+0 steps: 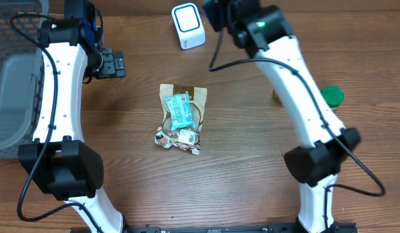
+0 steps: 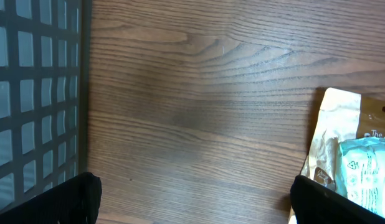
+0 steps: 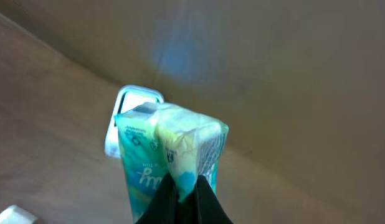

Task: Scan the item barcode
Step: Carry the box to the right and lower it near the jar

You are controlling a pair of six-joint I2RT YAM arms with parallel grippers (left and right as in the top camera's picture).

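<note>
My right hand is pinching the lower edge of the teal packet, whose long axis runs up and away from the fingers. The white scanner sits just behind it, so this arm is the nearer one. My left hand hangs spread and empty beside the basket. I can't find a barcode on the face shown, and the packet hides most of the scanner.

Left arm runs up its own side, the wrist bent inward. The left pincer points toward the middle, jaws spread as wide as they go. Over on the other side, the right arm stretches long toward the far edge. The right pincer is clamped tight, fingertips pinching the bottom of a tissue packet.
</note>
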